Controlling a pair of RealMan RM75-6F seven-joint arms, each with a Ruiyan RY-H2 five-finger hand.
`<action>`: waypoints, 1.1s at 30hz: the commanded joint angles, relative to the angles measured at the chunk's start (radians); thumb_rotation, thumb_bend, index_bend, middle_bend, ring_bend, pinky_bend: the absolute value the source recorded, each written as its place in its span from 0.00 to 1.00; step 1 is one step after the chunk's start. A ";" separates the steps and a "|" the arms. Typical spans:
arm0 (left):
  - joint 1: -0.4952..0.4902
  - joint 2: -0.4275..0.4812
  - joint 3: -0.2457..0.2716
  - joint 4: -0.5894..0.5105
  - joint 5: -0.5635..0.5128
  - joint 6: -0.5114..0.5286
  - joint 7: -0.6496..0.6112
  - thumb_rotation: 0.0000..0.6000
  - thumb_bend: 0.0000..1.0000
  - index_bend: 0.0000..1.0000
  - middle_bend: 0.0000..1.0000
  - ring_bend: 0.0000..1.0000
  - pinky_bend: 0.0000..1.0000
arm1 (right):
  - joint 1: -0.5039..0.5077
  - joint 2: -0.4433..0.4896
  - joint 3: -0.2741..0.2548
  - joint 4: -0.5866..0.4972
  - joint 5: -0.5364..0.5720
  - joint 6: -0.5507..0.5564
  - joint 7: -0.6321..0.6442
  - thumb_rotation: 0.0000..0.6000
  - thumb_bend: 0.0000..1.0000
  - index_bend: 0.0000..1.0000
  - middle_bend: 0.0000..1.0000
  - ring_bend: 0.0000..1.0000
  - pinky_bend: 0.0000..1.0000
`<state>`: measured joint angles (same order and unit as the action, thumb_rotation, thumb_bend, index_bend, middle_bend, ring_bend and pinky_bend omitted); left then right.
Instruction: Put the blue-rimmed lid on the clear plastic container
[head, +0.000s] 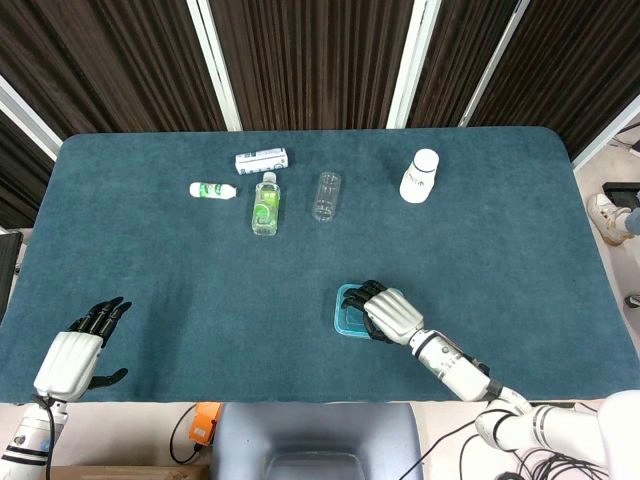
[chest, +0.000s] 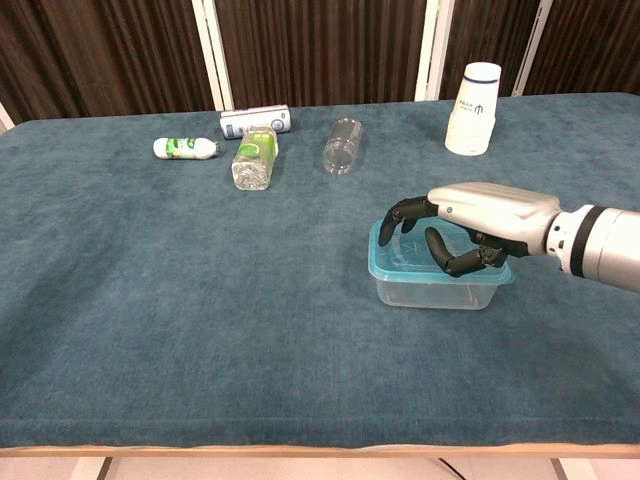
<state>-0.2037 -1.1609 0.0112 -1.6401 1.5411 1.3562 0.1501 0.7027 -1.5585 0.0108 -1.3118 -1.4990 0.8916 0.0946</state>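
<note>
The clear plastic container (chest: 432, 292) stands on the near-right part of the table, and the blue-rimmed lid (chest: 384, 264) lies on top of it. My right hand (chest: 478, 222) arches over the lid from the right, its dark fingers (chest: 403, 215) curled down onto the lid's far left edge and the thumb bent onto its top. From the head view the same hand (head: 392, 314) covers most of the lid (head: 346, 314). My left hand (head: 76, 354) hovers over the near left table edge, fingers apart, holding nothing.
At the back lie a white can (head: 261, 159), a small green-labelled bottle (head: 213, 189), a green-labelled clear bottle (head: 265, 204) and a clear tumbler (head: 325, 195). A white cup stack (head: 420, 175) stands at the back right. Teal cloth covers the table (head: 180, 280).
</note>
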 joint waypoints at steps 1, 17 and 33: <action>0.000 0.000 0.000 0.000 0.000 0.000 0.000 1.00 0.42 0.11 0.08 0.11 0.34 | -0.002 0.002 0.002 -0.001 -0.003 0.008 0.002 1.00 1.00 0.42 0.33 0.31 0.28; -0.001 -0.002 0.000 0.001 0.001 -0.002 0.005 1.00 0.42 0.11 0.08 0.11 0.34 | -0.109 0.109 0.003 -0.057 -0.150 0.345 -0.054 1.00 0.99 0.30 0.29 0.23 0.16; -0.001 -0.038 0.003 0.027 0.038 0.023 0.054 1.00 0.42 0.11 0.08 0.11 0.34 | -0.441 0.358 -0.071 -0.309 0.075 0.539 -0.325 1.00 0.27 0.00 0.00 0.00 0.00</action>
<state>-0.2047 -1.1943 0.0139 -1.6160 1.5769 1.3781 0.1975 0.3115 -1.2141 -0.0509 -1.6608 -1.4201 1.3895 -0.2896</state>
